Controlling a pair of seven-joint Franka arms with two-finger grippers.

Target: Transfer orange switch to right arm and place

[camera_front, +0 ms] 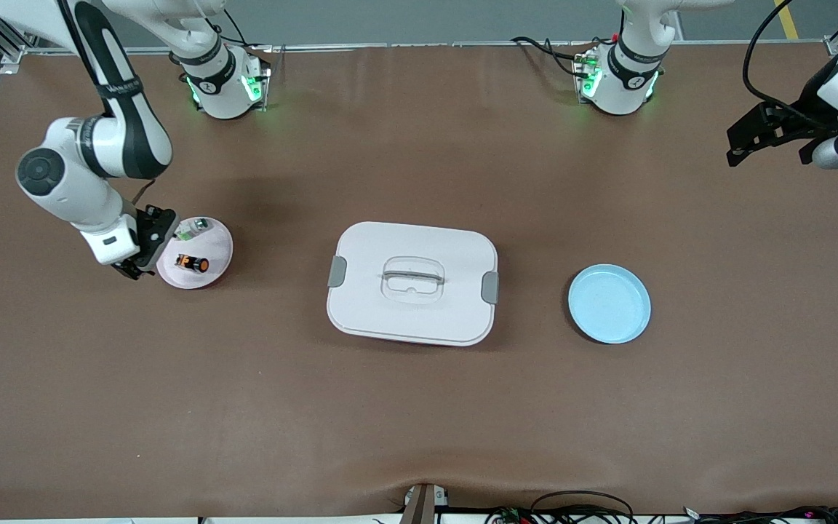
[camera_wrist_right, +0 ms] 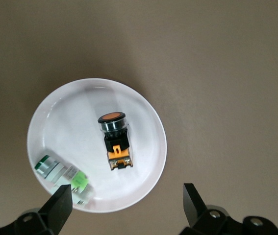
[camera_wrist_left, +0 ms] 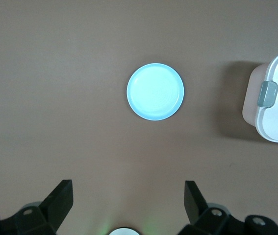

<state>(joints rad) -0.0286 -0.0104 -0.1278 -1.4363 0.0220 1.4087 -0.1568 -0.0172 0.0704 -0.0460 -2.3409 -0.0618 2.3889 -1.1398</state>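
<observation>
The orange switch (camera_front: pixel 192 263) lies on its side on a small white plate (camera_front: pixel 220 244) toward the right arm's end of the table. In the right wrist view the orange switch (camera_wrist_right: pixel 115 142) shows its round orange button end and black body on the plate (camera_wrist_right: pixel 70 122). My right gripper (camera_front: pixel 147 246) hangs open over the plate's rim, holding nothing. In its own view the right gripper (camera_wrist_right: pixel 127 204) has both fingers apart above the rim. My left gripper (camera_front: pixel 768 137) waits open and empty, raised over the left arm's end of the table, and its own view shows the left gripper (camera_wrist_left: pixel 129 201) over bare table.
A small white-and-green part (camera_front: pixel 192 229) shares the plate with the switch; the same part (camera_wrist_right: pixel 65 177) lies near the rim. A white lidded box (camera_front: pixel 412 282) with grey latches sits mid-table. A light blue plate (camera_front: pixel 609 303) lies between the box and the left arm's end.
</observation>
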